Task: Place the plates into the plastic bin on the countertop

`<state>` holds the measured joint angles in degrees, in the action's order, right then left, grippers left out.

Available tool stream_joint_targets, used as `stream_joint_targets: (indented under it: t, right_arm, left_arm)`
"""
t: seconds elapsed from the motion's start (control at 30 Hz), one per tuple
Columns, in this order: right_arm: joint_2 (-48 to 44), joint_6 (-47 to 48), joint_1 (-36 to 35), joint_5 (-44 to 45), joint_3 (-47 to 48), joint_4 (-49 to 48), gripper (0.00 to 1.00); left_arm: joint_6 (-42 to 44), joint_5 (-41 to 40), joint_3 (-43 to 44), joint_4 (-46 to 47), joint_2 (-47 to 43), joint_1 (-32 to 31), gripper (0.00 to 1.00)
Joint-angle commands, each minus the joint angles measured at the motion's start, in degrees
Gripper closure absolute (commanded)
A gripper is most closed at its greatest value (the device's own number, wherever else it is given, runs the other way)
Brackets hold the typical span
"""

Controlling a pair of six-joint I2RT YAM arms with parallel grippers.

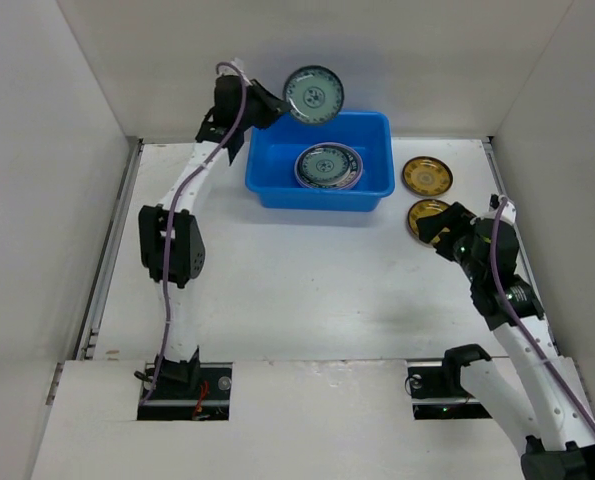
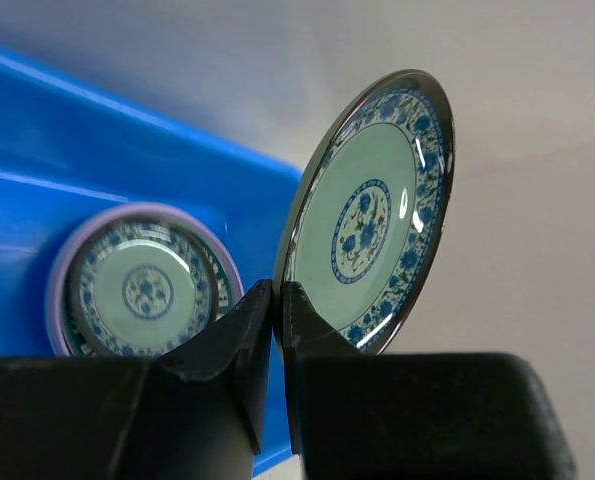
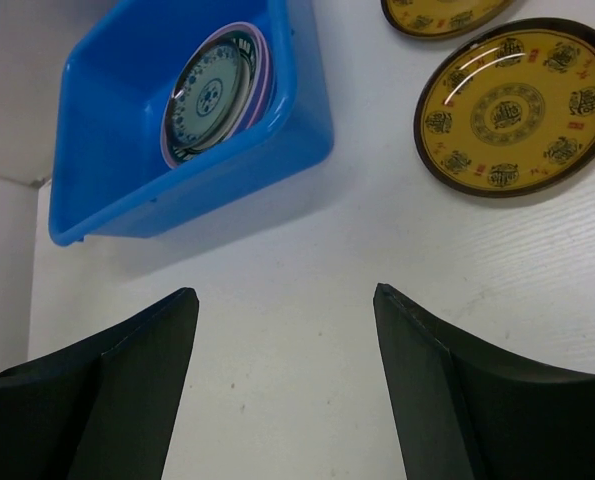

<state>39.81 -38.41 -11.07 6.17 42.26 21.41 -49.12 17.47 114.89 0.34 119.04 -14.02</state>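
Rim of the teal plate sits clamped in my left gripper above the blue bin; my right gripper gapes near two yellow plates.

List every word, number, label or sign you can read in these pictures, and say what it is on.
No readable text anywhere.
On the yellow plate: dark emblems round the rim and centre, perhaps characters, too stylised to read.
On the teal plate in the left hand: blue floral pattern only.
On the blue bin: no label visible.
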Motion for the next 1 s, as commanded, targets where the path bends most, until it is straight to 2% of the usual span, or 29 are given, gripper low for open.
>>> stream_joint_targets:
  t: [0.0,0.3,0.5,0.63,0.73,0.87,0.97]
  right_arm:
    - [-2.5,-0.7,0.8,1.0,0.3,2.1,0.23]
    - [-6.9,-0.8,2.8,1.6,-1.0,6.0,0.23]
    - [-8.4,-0.4,5.0,1.6,-1.6,7.5,0.23]
    - [-8.5,-1.3,7.9,1.9,-2.5,8.8,0.23]
    - [-7.8,-3.2,11.9,1.3,-4.0,9.6,0.22]
    - [-3.6,-5.4,18.7,-4.7,-4.6,10.8,0.22]
    - [-0.4,-7.1,22.5,-9.6,-4.6,10.7,0.23]
  left_arm:
    - [4.6,3.4,2.5,-1.3,4.3,-1.0,0.94]
    - [9.6,2.7,5.8,0.4,13.1,-4.8,0.93]
    - [11.1,2.5,8.0,-0.6,17.7,-6.1,0.87]
    - [13.1,1.9,8.0,-1.8,18.1,-6.5,0.72]
    - [15.3,0.8,8.0,-3.0,17.5,-6.6,0.53]
    - [18.0,-0.1,8.0,-4.8,16.0,-6.6,0.25]
    - [20.1,-0.9,8.0,-6.6,14.9,-6.6,0.11]
